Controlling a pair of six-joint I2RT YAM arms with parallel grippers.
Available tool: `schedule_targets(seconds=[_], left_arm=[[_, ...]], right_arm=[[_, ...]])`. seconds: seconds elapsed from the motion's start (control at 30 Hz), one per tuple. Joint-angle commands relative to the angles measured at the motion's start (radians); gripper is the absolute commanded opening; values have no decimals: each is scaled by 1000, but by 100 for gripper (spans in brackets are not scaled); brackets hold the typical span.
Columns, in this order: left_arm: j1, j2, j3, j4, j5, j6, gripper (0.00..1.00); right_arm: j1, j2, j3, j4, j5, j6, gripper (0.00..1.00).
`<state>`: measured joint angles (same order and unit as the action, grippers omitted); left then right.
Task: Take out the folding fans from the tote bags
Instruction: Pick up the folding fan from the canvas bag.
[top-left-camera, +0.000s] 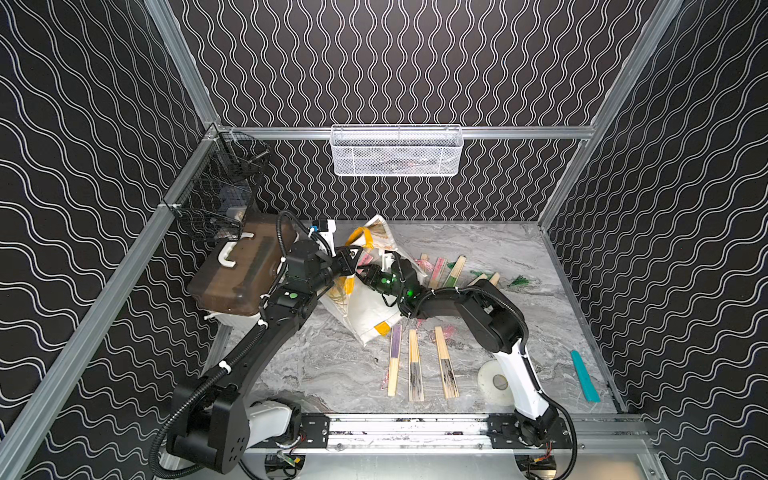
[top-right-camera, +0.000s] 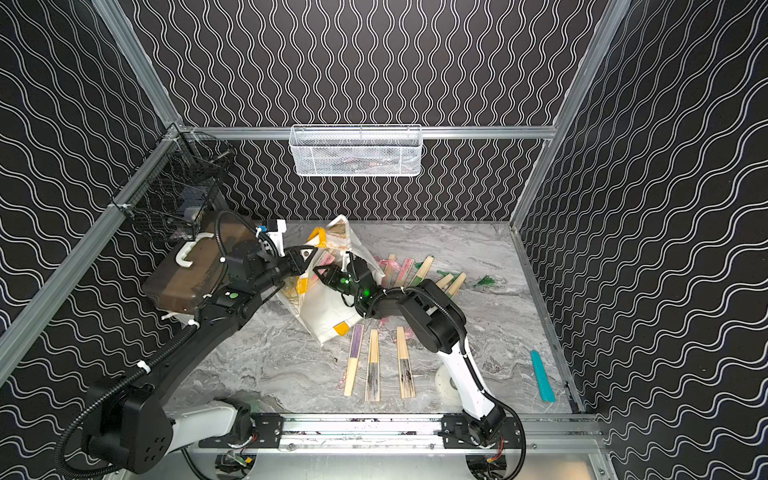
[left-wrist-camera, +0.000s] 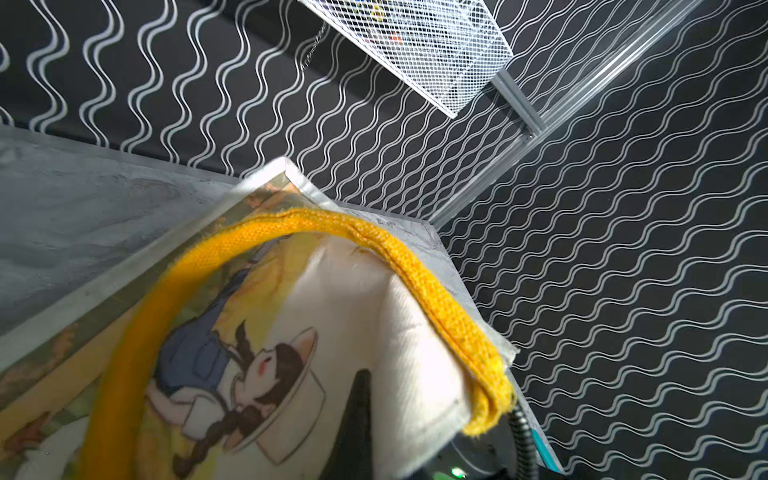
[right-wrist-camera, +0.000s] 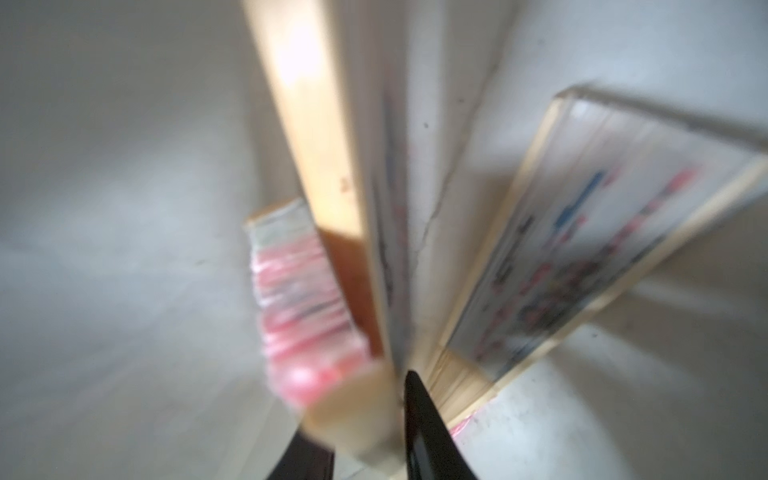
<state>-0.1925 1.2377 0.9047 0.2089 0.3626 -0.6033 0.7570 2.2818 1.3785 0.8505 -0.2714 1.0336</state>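
Our right arm reaches from the near rail into the tote bag (top-left-camera: 370, 305). The right pincer (right-wrist-camera: 357, 415) straddles the bamboo butt of a pink fan (right-wrist-camera: 299, 299) deep inside. The wrist view is too blurred for us to tell whether the jaws have bitten or only bracket it.

We should make sure of a square grip on both outer ribs, then draw the fan out along its own length through the mouth. An upright fan (right-wrist-camera: 307, 124) leans right against it, and a printed fan (right-wrist-camera: 602, 232) rests just beside. A sideways tug would likely drag them or snag a tassel.

The left pincer (top-left-camera: 349, 255) is clenched on the bag's rim beside the yellow handle (left-wrist-camera: 415, 266). We judge it should keep the mouth lifted.

Nearest on the tabletop (top-left-camera: 311, 365) lie a purple fan (top-left-camera: 395, 357) and two black-and-white fans (top-left-camera: 415, 368), side by side. A white tape roll (top-left-camera: 494, 382) sits at the right arm's base, and a teal strip (top-left-camera: 585, 376) lies to the right. The landing spot must miss all of these.

Beyond the bag, to the right, more removed fans (top-left-camera: 455, 270) lie with green tassels (top-left-camera: 519, 281). To the left stands a brown-lidded box (top-left-camera: 237, 270), close under our left arm. On the far walls hang a black wire basket (top-left-camera: 220, 195) and a white mesh basket (top-left-camera: 395, 151), clear of the work.
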Motion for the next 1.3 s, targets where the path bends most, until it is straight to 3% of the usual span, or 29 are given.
schedule_targets(seconds=[0.0, 0.27, 0.37, 0.57, 0.97, 1.27], left_arm=[[12, 2, 9, 24, -33, 12, 0], [16, -2, 10, 23, -25, 4, 0], [16, -11, 6, 22, -25, 4, 0], [15, -22, 7, 3, -57, 25, 0], [15, -21, 0, 24, -34, 2, 0], [16, -3, 6, 9, -45, 15, 0]], right_arm=[[-1, -21, -6, 1, -28, -38, 28], [-1, 4, 22, -23, -32, -43, 23], [0, 18, 28, -59, -16, -30, 30], [6, 15, 32, -163, -8, -35, 31], [8, 19, 69, -303, 61, -45, 43], [12, -38, 16, -292, 40, -35, 43]])
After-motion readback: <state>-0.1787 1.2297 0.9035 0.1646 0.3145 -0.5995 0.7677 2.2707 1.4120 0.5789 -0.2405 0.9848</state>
